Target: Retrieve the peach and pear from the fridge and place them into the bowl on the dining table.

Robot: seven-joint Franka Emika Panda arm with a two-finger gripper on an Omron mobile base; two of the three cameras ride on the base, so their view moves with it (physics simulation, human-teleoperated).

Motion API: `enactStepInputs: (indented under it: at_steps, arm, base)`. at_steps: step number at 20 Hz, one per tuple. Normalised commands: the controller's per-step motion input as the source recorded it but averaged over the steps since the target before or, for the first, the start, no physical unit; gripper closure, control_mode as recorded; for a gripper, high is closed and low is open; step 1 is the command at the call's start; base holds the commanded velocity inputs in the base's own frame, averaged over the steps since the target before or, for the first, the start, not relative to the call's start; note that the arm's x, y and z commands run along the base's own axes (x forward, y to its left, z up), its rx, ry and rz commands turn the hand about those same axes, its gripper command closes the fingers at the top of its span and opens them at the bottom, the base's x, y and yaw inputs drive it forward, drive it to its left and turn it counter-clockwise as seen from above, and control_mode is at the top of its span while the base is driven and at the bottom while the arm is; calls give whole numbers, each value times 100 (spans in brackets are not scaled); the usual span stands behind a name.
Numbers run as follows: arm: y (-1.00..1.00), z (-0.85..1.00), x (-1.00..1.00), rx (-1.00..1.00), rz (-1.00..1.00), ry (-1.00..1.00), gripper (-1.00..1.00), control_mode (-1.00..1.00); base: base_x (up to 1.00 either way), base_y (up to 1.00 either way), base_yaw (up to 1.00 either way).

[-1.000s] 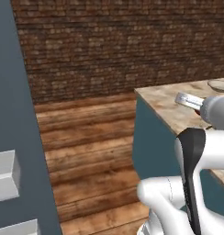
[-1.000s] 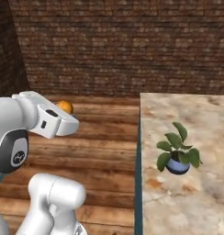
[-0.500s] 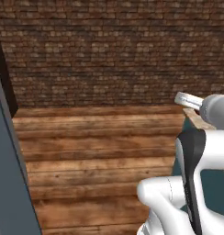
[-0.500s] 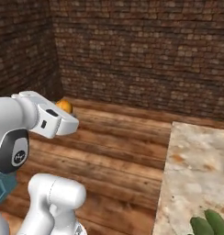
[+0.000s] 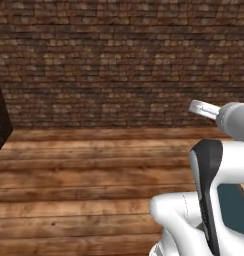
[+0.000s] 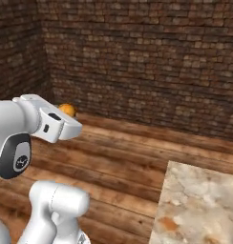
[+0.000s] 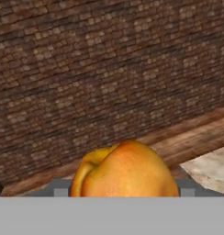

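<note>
End effector [image 7: 125,195] is pinching the peach [image 7: 125,170], in transit. Bench [image 6: 199,205] corner is in sight; peach drop-off and the pear look left to do.

No text, label, brand, number or sign can be read anywhere in these pictures. The brick wall [image 5: 119,60], the plank floor [image 5: 84,185] and the marbled surface [image 6: 199,205] carry plain patterns with no writing. The peach [image 7: 125,170] bears no sticker or mark that can be made out.
</note>
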Motion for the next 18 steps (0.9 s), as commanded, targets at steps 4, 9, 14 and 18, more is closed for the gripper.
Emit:
enactStepInputs:
  at_steps: [4,9,14,18]
  arm:
    - [0,0,0,0,0,0,100,100]
    - [0,0,0,0,0,0,100,100]
    - [0,0,0,0,0,0,100,100]
    - [0,0,0,0,0,0,100,100]
  base:
    - [100,-42,-11]
    - [100,-22,-32]
    - [100,-31,-43]
    - [100,-23,-56]
